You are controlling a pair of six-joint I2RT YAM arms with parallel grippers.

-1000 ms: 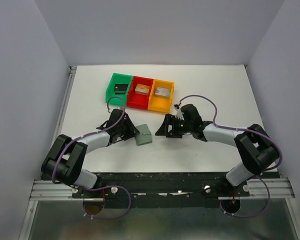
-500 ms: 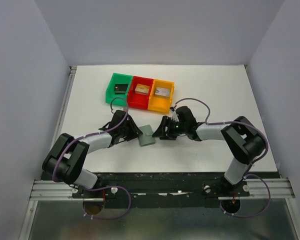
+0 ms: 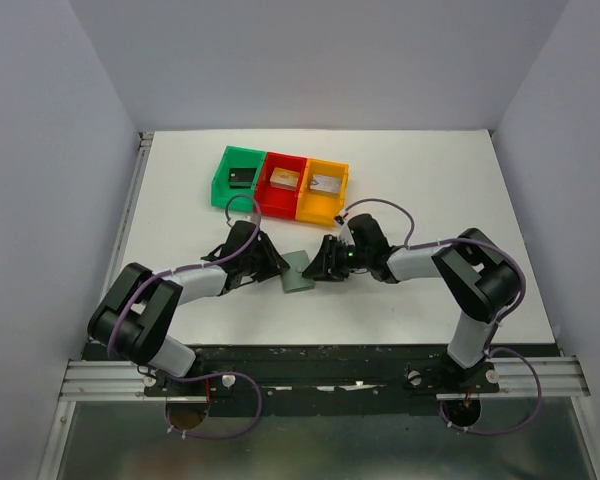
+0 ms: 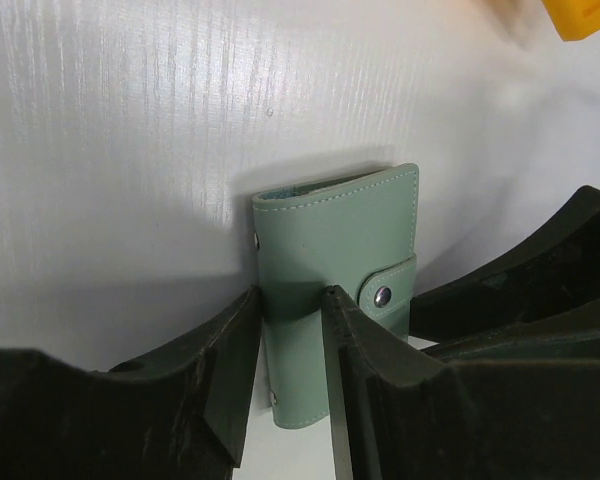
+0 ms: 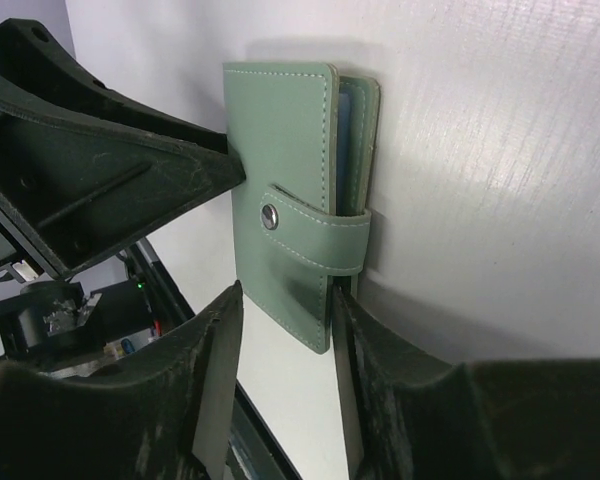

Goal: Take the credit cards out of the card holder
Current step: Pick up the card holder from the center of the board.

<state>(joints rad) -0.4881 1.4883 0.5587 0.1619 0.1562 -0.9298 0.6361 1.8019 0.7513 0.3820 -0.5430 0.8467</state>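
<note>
The card holder (image 3: 298, 270) is a grey-green wallet, closed, its strap (image 5: 320, 235) snapped over the open edge. My left gripper (image 3: 278, 268) comes at it from the left and is shut on its spine side, one finger at either side (image 4: 290, 295). From the right, my right gripper (image 3: 320, 270) straddles the wallet's strap-side corner (image 5: 285, 290). One finger lies against the wallet's edge and the other stands a small gap off its face. The credit cards are hidden inside; only a pale blue inner pocket edge (image 5: 355, 120) shows.
Behind the wallet stands a row of three joined bins: green (image 3: 220, 185), red (image 3: 263, 200) and orange (image 3: 340, 195), each holding a small block. White walls close in the table on the left, right and back.
My right gripper has moved left up to the wallet and its jaws have narrowed around the wallet's corner. The left gripper keeps its hold, shifted slightly right.
</note>
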